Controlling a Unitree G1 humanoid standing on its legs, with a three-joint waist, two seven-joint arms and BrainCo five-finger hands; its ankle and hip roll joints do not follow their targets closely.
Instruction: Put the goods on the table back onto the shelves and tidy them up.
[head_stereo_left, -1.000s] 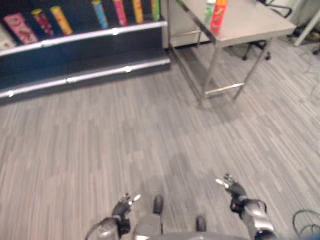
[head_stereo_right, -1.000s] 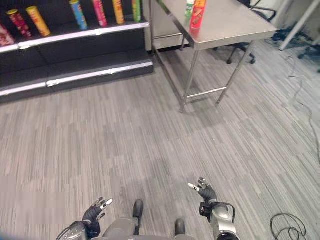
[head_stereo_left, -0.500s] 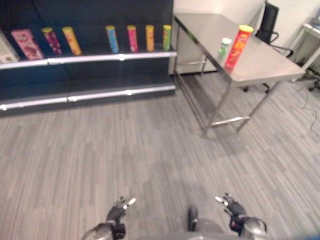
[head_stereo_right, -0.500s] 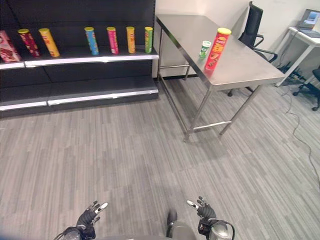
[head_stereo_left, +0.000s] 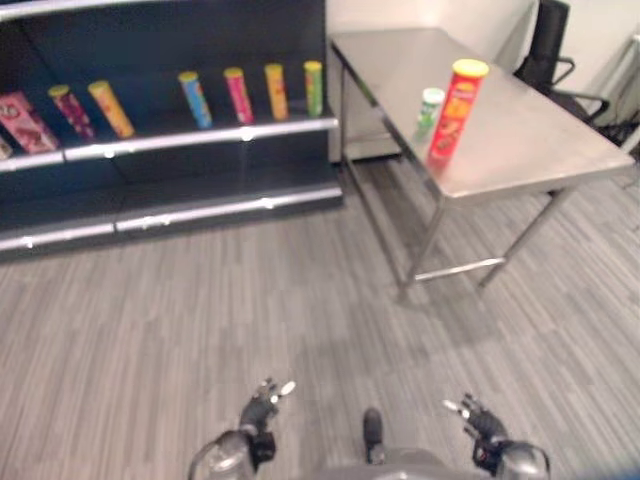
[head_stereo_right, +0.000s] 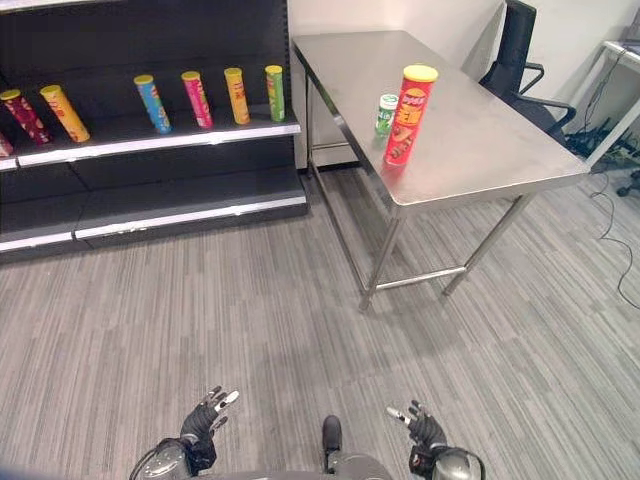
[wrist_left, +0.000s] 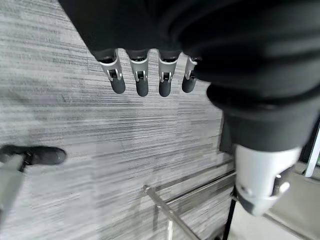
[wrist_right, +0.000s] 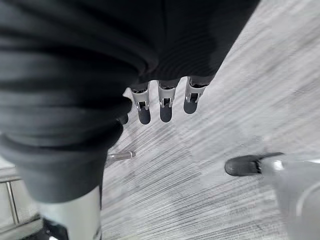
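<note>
Approach comes first, judging from the right eye view: the stainless steel desk (head_stereo_right: 480, 150) carries one tall red snack tube (head_stereo_right: 408, 113) and one small green-and-white can (head_stereo_right: 386, 114), well apart from both hands, so get close before reaching. The dark shelf (head_stereo_right: 160, 140) shows six tubes there. In the wrist views, the left hand (wrist_left: 140, 75) and right hand (wrist_right: 162, 102) hang empty with straight, relaxed fingers.
</note>
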